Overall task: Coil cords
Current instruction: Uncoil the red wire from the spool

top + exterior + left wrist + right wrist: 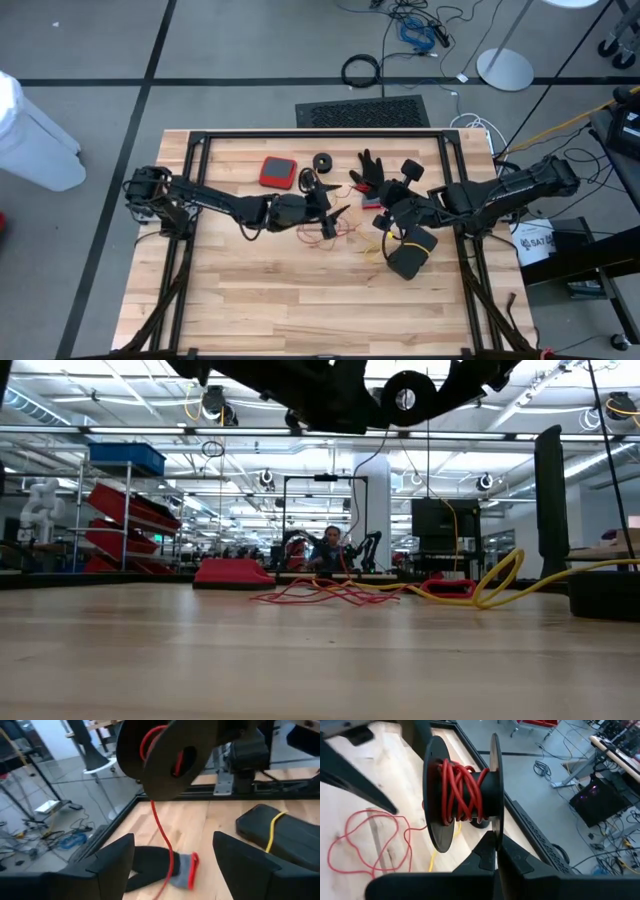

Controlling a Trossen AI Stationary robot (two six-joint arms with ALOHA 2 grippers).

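My right gripper (pixel 496 855) holds a black reel (pixel 462 790) wound with red cord, lifted high above the table; the reel also shows in the high view (pixel 412 170) and the low view (pixel 405 398). From the reel the red cord (pixel 161 827) hangs down to a loose tangle (pixel 330 592) lying on the table. My left gripper (pixel 175 865) is open just left of the reel, facing it; the hanging cord runs between its fingers, apart from them. A yellow cord (pixel 500 582) lies on the table at the right. A second black reel (pixel 322 161) lies at the far side. My right gripper pinches the rim of the reel's one flange (pixel 493 836) between its two shut fingers. The fingers come from the table's right side. The reel is clear of the table with its axle about level, and the cord hangs slack below it.
A black glove (pixel 370 172) with a red-and-grey cuff (pixel 186 870) lies near the table's far edge. A red pad (pixel 277 172) lies left of the second reel. A black box (pixel 410 255) with yellow cord on it sits at the right.
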